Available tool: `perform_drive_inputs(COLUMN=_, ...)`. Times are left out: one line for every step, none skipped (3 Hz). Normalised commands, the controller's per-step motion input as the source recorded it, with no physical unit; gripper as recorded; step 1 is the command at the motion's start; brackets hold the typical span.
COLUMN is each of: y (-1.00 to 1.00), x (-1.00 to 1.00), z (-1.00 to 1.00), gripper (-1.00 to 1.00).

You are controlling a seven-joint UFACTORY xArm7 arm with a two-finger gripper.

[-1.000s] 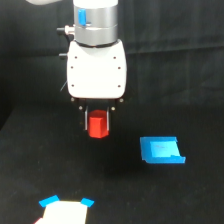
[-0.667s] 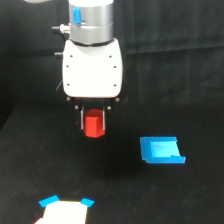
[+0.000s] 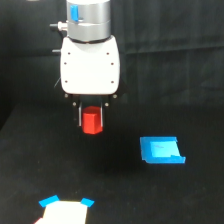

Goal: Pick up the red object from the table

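Note:
The red object (image 3: 92, 121), a small red-orange block, hangs between the fingers of my gripper (image 3: 92, 120), which is shut on it. It is held above the table (image 3: 120, 195), a flat surface under black cloth, left of centre in the exterior view. The white gripper body and the grey arm column rise straight above the block. The block's upper end is in plain view between the fingers.
A flat blue piece (image 3: 161, 150) lies on the cloth toward the exterior view's right, lower than the held block. A white piece with blue corners (image 3: 65, 211) sits at the bottom edge, left of centre. Black cloth hangs as a backdrop.
The arm has shifted toward the exterior view's left, carrying the red block with it, and the block looks slightly higher than before. The blue piece and the white piece stay put.

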Motion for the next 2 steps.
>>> perform_drive_inputs(y=0.14, x=0.38, z=-0.02, gripper=-1.0)
perform_drive_inputs(y=-0.51, x=0.21, z=0.09, gripper=-0.71)
